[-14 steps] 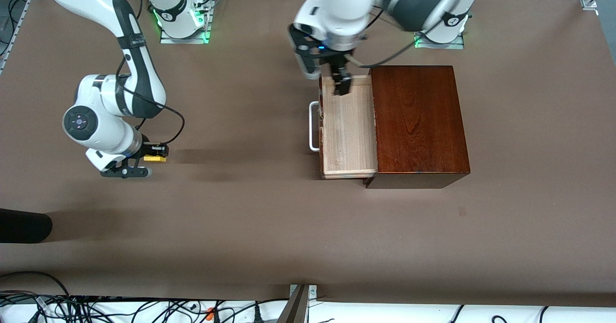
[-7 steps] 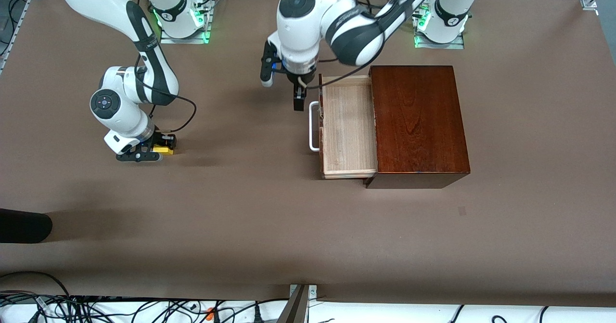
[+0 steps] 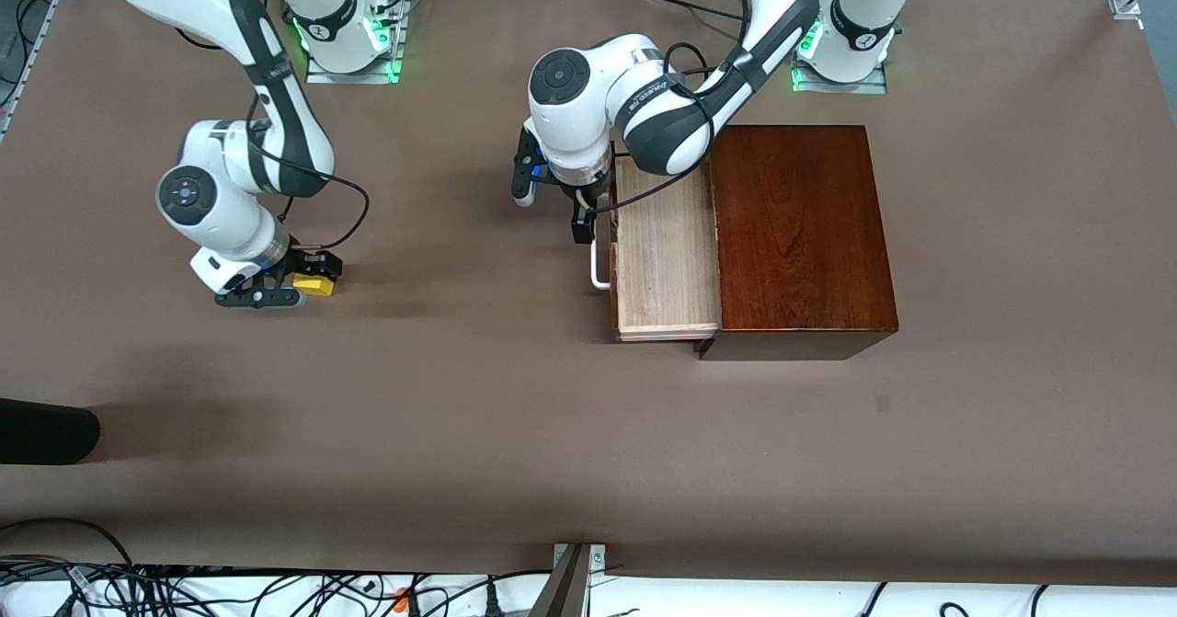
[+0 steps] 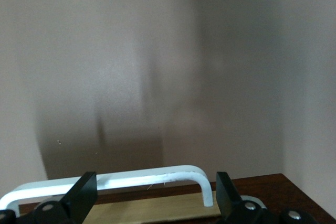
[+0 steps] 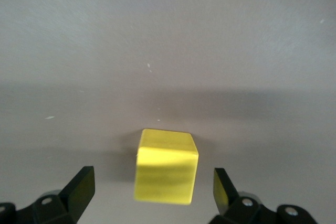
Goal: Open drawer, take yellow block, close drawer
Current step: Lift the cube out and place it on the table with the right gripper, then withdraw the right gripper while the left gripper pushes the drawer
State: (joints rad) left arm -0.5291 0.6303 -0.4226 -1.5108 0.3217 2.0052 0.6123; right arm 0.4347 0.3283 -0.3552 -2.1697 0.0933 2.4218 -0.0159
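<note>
The drawer [image 3: 667, 258] of the dark reddish-brown box [image 3: 800, 231] stands pulled out toward the right arm's end, its pale inside empty. Its white handle [image 3: 599, 268] also shows in the left wrist view [image 4: 131, 178]. My left gripper [image 3: 583, 223] is open right at the handle. In the left wrist view the gripper [image 4: 152, 203] has the handle's bar running out past its left finger, not touching it. The yellow block [image 3: 317, 284] lies on the table toward the right arm's end. My right gripper [image 3: 296, 283] is open. In the right wrist view the block [image 5: 165, 174] sits between the gripper's [image 5: 152, 195] spread fingers [image 5: 227, 192].
The brown table [image 3: 515, 415] stretches between the block and the drawer. A black object [image 3: 46, 431] lies at the table's edge at the right arm's end, nearer to the front camera. Cables [image 3: 184, 589] run along the front edge.
My left gripper moved from over the drawer's inside down to the handle. My right gripper carried the yellow block a short way, then opened; the block now lies free.
</note>
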